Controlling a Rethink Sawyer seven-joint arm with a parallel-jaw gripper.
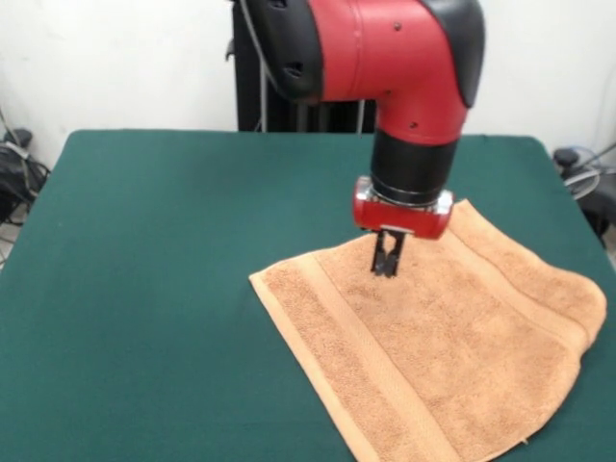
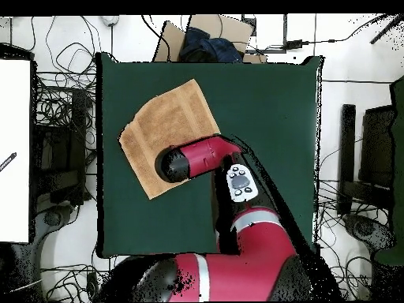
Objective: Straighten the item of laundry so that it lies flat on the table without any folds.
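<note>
The large rectangular table covered in dark green felt-like cloth (image 1: 144, 289) fills most of the front view, and the overhead view shows its whole outline (image 2: 268, 158), ringed by tangled cables on a pale floor. The red and black robot arm (image 1: 404, 58) comes down over the right half of the table in the front view; from above, its red forearm (image 2: 207, 154) reaches across from the base and hides the wrist from sight. The light orange-tan terry-cloth towel (image 1: 452, 356) lies on the near right part of the table in the front view, set at an angle, with its near end running off the picture's lower edge. The overhead view shows it whole (image 2: 170, 126), roughly square and skewed, toward the left far corner of the table as seen there. A woven band stripe (image 1: 375, 361) runs parallel to its left edge, and its right side rises in a soft fold. The small black gripper (image 1: 386, 262) hangs from the red wrist over the towel's far part, its fingers pressed close together, tips at or just above the cloth; whether they pinch any fabric cannot be told. No writing or label can be read in either view.
</note>
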